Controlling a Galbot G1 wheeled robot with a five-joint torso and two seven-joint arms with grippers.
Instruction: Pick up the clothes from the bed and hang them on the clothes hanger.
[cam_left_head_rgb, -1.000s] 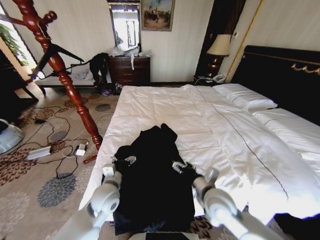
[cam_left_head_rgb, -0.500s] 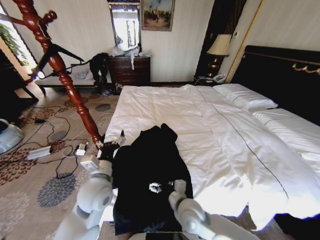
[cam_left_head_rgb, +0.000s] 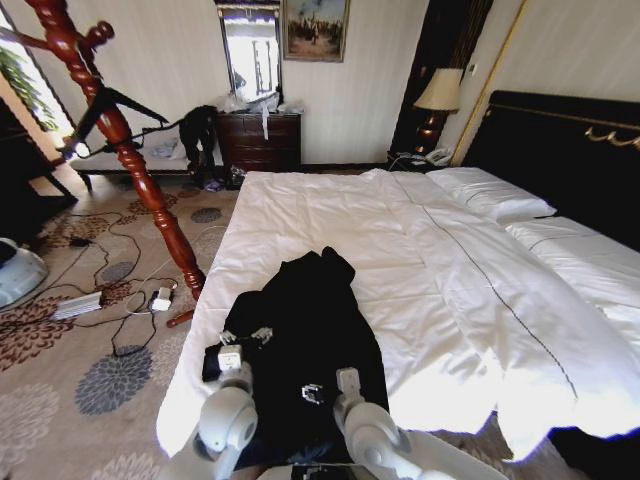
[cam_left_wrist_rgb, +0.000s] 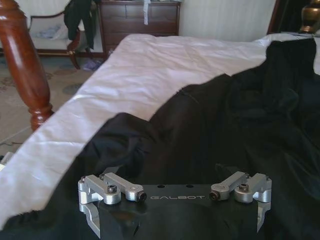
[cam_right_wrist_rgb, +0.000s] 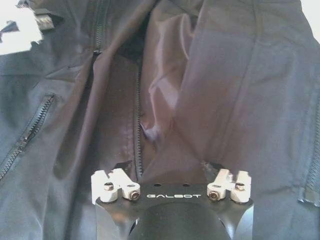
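Observation:
The clothes, one black jacket (cam_left_head_rgb: 305, 300), lie spread on the near left part of the white bed (cam_left_head_rgb: 420, 240). My left gripper (cam_left_head_rgb: 240, 343) hovers open over the jacket's left edge; in the left wrist view the left gripper (cam_left_wrist_rgb: 175, 220) has its fingers wide apart just above the black fabric (cam_left_wrist_rgb: 225, 120). Over the jacket's lower middle, my right gripper (cam_left_head_rgb: 312, 393) is open too; seen from the right wrist, the right gripper (cam_right_wrist_rgb: 167, 167) sits close above the zipper and folds (cam_right_wrist_rgb: 135, 110). The black clothes hanger (cam_left_head_rgb: 120, 108) hangs on the wooden coat stand at the left.
The reddish coat stand (cam_left_head_rgb: 140, 170) leans beside the bed's left edge, with cables and a power strip (cam_left_head_rgb: 78, 305) on the carpet. A dark dresser (cam_left_head_rgb: 258, 140) with a clothing heap stands at the far wall. The black headboard (cam_left_head_rgb: 560, 150) bounds the right.
My left gripper swung out toward the coat stand's base and has come back over the jacket's left edge. My right gripper moved from the jacket's right side to its lower middle.

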